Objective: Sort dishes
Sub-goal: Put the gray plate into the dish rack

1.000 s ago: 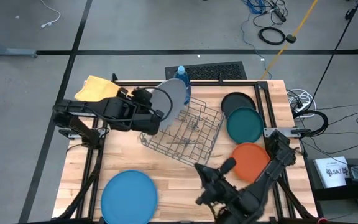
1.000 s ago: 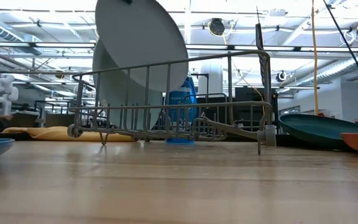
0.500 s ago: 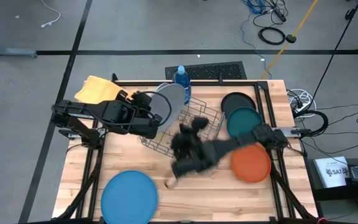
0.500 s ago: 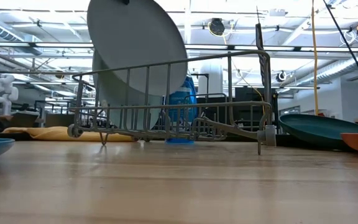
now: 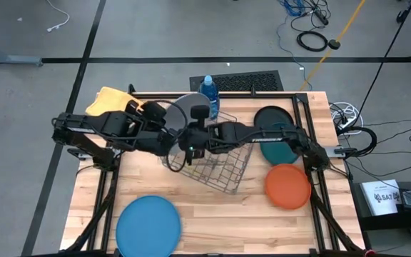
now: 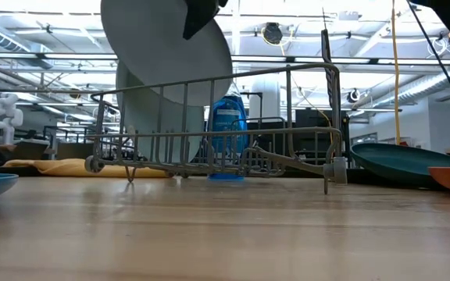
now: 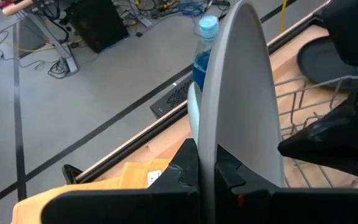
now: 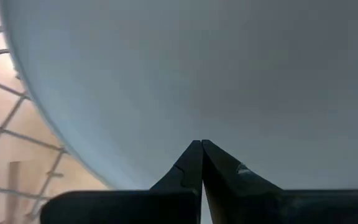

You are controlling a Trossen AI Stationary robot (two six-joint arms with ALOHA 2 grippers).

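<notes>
The grey plate (image 5: 185,113) stands on edge in the air over the wire rack's (image 5: 216,158) left end, held by my left gripper (image 5: 166,123), which is shut on it. In the low view it (image 6: 166,47) hangs above the light blue plate (image 6: 141,109), which stands upright in the rack. My right gripper (image 5: 190,141) reaches across the rack, fingers shut (image 8: 201,146), pointing at the grey plate's face (image 8: 204,68). The blue plate (image 5: 148,223), the orange plate (image 5: 288,185), the dark teal plate (image 5: 285,151) and the black plate (image 5: 270,116) lie flat on the table. My left gripper pinches the grey plate's rim (image 7: 209,146) between its two fingers (image 7: 185,168), one on each face, coming level from the table's left. The plate is lifted clear and stands nearly upright, edge toward the wrist camera. My right gripper's shut tips sit right at the plate's face; I cannot tell whether they touch.
A blue bottle (image 5: 207,89) stands at the far edge behind the rack. The folded yellow cloth (image 5: 109,100) lies at the far left corner. My right arm (image 5: 262,135) stretches over the rack and part of the teal plate. Bare wood shows between the blue and orange plates.
My right arm has swung fast from the near right part of the table across to the rack, ending beside the grey plate. My left gripper has drawn the held plate a little toward the table's left.
</notes>
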